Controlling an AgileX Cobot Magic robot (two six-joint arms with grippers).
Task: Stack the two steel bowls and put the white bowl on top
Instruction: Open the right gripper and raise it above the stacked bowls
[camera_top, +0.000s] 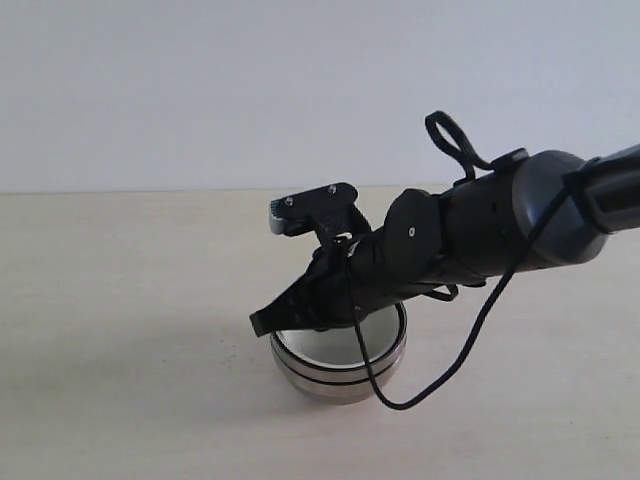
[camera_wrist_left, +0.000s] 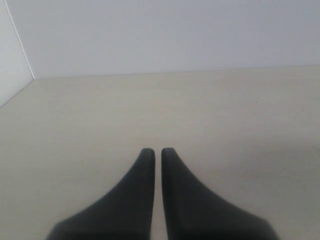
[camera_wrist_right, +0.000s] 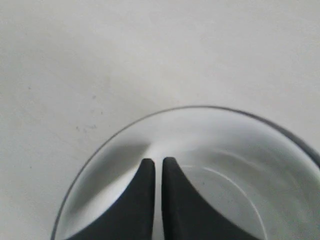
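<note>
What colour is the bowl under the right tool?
Shiny silver steel bowl with dark horizontal bands; the exterior view shows it best.

Pale tabletop (camera_top: 120, 300) meets a plain white wall (camera_top: 200, 80).

Wide bare table (camera_top: 120, 300) to the left of and in front of the two steel bowls (camera_top: 338, 375), open to approach from those sides. One bowl nested in the other at centre, a low round obstacle. Overhead access to the stack blocked by the right arm (camera_top: 480, 230), slanting in from the right edge, with the right gripper (camera_top: 262, 322) low over the bowl's left rim, fingers all but together. Loose black cable (camera_top: 470, 343) drooping past the stack's right side, close to the tabletop. Pale wall (camera_top: 300, 80) closing the far edge. Ahead of the left gripper (camera_wrist_left: 157, 152), fingers nearly touching, open tabletop up to the wall corner.
</note>
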